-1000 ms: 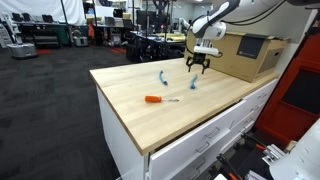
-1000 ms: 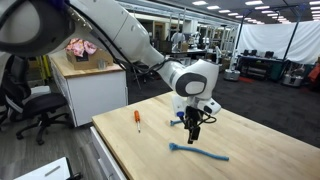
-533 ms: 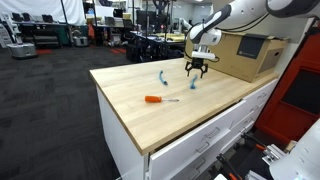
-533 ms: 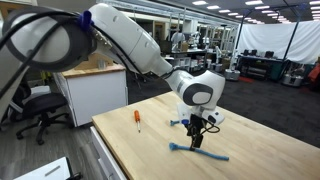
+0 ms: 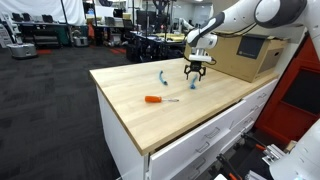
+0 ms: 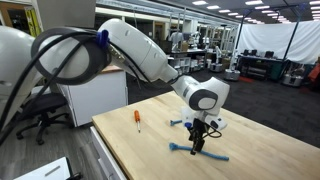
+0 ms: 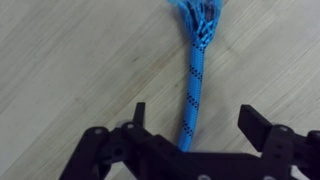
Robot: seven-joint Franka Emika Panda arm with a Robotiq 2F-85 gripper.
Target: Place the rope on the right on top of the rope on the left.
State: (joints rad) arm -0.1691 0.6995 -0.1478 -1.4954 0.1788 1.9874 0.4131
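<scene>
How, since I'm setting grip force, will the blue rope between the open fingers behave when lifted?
Probably floppy: the blue rope is braided cord, so its ends would likely sag either side of the gripper. Being thin, it is likely light. The frayed end may snag.

Count — 2 ropes: blue rope (image 5: 163, 77), second blue rope (image 5: 193, 84). 1 screwdriver (image 5: 157, 99) w/ orange handle. 1 cardboard box (image 5: 250, 55). 1 wooden table (image 5: 130, 118). 1 robot arm (image 5: 240, 14) — 1 gripper (image 5: 196, 72).
</scene>
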